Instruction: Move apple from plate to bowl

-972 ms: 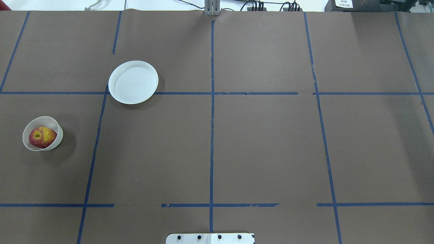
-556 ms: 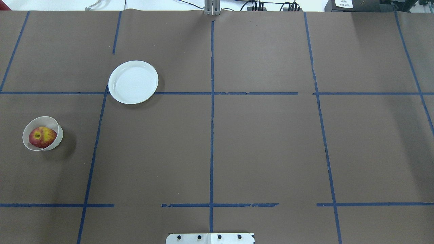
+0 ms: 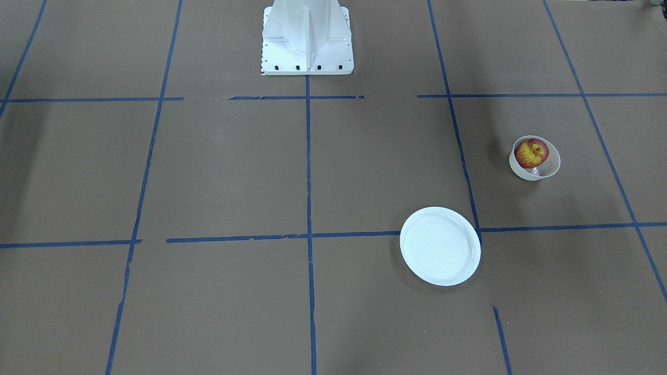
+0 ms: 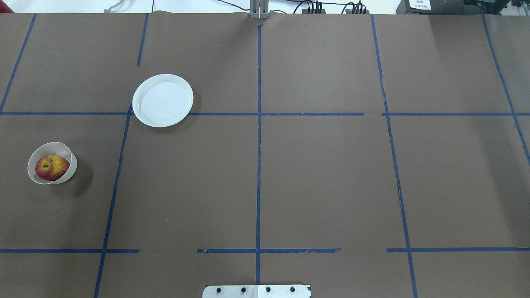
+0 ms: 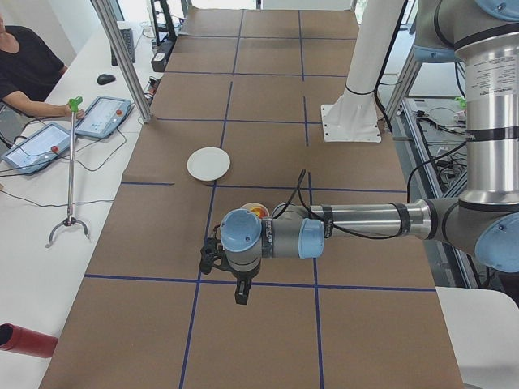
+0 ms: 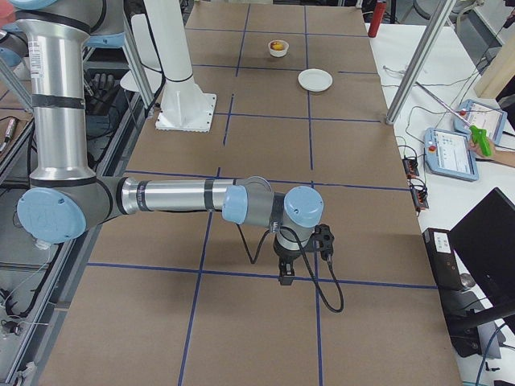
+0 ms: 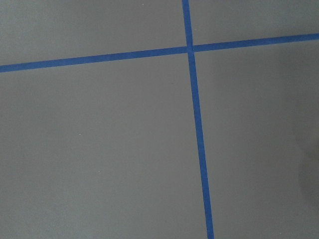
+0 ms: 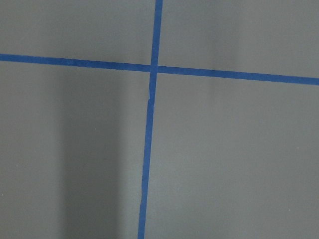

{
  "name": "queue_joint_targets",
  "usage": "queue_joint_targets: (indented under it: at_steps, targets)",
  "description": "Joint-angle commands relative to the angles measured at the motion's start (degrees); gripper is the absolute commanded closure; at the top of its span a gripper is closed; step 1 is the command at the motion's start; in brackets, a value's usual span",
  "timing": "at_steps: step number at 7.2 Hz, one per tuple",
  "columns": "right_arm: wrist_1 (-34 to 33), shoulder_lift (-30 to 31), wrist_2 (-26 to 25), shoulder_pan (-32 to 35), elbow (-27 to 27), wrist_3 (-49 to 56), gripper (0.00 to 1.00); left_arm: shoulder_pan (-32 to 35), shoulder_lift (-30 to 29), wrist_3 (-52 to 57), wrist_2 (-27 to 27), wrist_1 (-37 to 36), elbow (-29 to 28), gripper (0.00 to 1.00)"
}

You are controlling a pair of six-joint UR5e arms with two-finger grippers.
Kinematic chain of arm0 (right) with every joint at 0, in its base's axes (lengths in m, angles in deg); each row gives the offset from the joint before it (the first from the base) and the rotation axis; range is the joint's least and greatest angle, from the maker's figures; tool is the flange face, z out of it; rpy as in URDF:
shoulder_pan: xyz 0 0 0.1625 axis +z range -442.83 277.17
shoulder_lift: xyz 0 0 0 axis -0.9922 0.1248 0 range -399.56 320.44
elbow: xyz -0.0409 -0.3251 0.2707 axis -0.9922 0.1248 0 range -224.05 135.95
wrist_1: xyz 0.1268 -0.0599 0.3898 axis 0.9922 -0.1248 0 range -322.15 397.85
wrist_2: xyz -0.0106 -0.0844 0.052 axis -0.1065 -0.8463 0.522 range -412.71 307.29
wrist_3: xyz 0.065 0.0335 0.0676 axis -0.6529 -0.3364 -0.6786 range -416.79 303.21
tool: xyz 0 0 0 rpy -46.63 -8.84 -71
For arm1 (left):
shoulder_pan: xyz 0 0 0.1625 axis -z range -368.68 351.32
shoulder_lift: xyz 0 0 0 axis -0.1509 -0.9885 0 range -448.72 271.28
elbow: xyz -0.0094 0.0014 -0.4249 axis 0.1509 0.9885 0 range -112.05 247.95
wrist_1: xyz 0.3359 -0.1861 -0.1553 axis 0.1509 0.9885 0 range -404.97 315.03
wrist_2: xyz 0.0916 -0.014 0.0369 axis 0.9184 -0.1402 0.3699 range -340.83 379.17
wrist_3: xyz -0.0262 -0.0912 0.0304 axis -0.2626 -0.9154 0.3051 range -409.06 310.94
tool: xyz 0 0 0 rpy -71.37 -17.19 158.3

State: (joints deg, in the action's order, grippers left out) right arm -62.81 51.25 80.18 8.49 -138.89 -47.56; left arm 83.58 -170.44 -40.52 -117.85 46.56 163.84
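A brown paper covering lies over the worktop (image 4: 323,174), marked into large rectangles by blue tape lines (image 4: 258,165), and the robot's white pedestal (image 3: 307,36) stands at its edge. Along the far side from the robot runs a white bench with tablets (image 5: 101,117), a long grabber tool (image 5: 71,170) and a seated operator (image 5: 24,69), who is cut off by the frame. The apple (image 4: 51,167) sits in the bowl (image 4: 62,145), stem dimple up, filling most of it. The plate (image 4: 162,100) lies bare, well apart from the bowl. The left claw (image 5: 241,292) hangs pointing down above a tape line. From the left end the bowl is just beyond it, mostly hidden behind the arm's wrist, so only a sliver of rim and red shows. The plate is farther off the same way. The right claw (image 6: 286,275) also points down over the worktop, with apple, bowl and plate all well away toward the opposite end. Each claw shows only as a small dark shape in its side view, so I cannot tell how far either is spread, but neither has hold of anything. Both wrist views take in only brown paper and a tape crossing.
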Motion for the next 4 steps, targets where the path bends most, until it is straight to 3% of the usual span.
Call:
queue_joint_targets:
  at_steps: [1,4]
  targets:
    - [0.04,-0.02,0.0,0.0,0.0,0.0,0.0,0.02,-0.03,-0.1,0.09,-0.12,-0.09,0.0]
    - [0.04,-0.02,0.0,0.0,0.0,0.0,0.0,1.77,-0.29,-0.01,0.09,-0.12,0.09,0.0]
